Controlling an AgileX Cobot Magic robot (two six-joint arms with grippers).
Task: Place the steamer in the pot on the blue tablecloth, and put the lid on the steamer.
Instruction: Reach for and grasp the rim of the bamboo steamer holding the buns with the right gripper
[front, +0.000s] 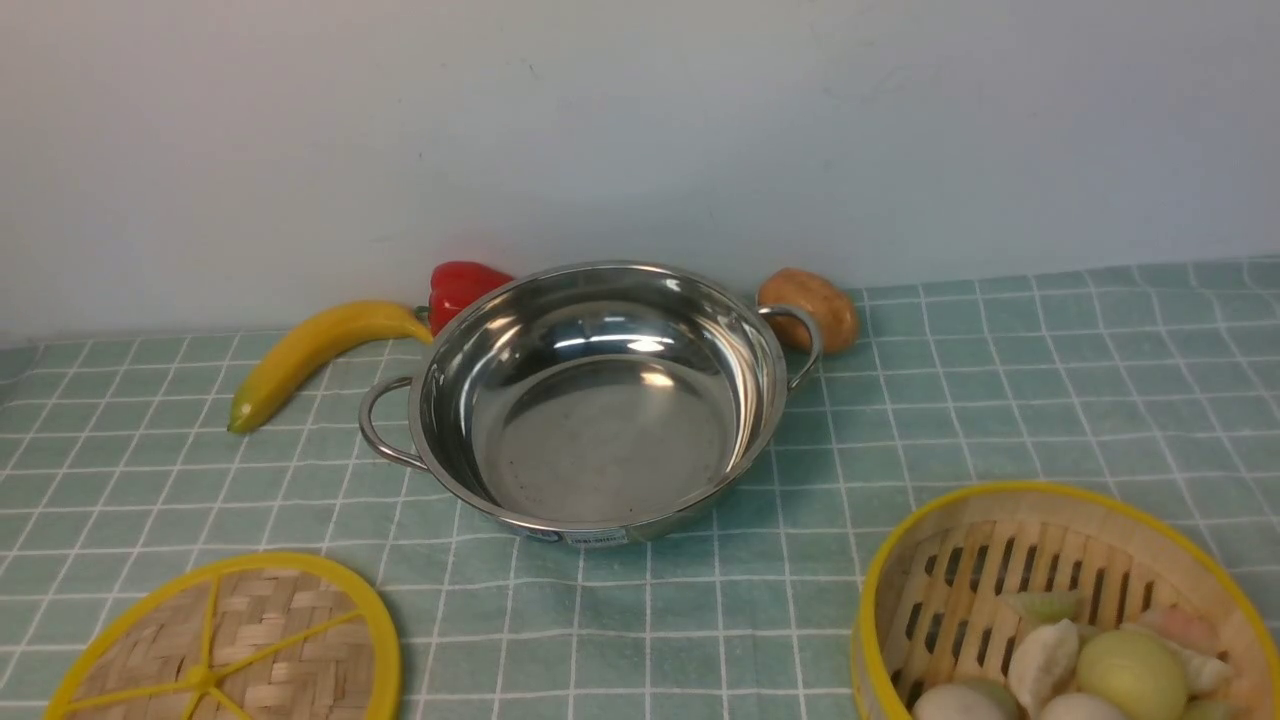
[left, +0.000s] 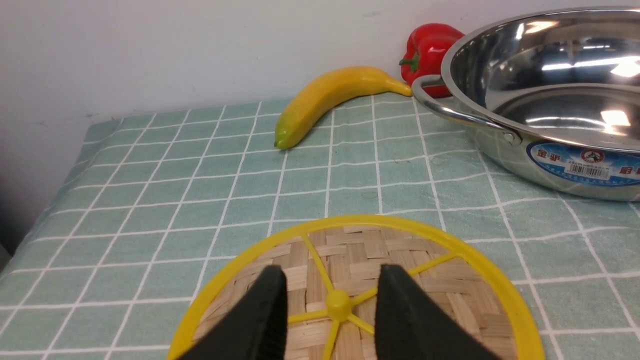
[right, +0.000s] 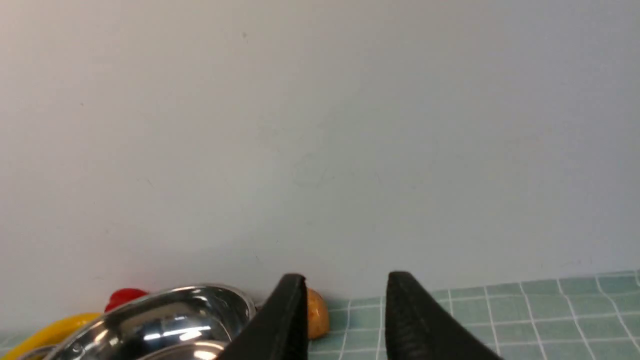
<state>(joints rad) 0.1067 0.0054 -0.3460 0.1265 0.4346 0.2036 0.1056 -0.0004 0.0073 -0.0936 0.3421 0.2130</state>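
Sitting empty, the pot (front: 600, 420) lies apart from the steamer (front: 1000, 580) of pale buns (front: 1130, 672); both jaws gape, grasping nothing.

pot (left: 545, 100) label (left: 582, 164) — chinese characters, barcode

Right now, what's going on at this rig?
Neither step is done yet. The wide stainless-steel pot sits empty on the pale blue checked tablecloth. The round bamboo steamer basket, with buns inside, sits on the cloth at the near right. The right tool is open and holds nothing. The left tool is open and aimed at the hub of the flat woven yellow-rimmed lid, not closed on it.
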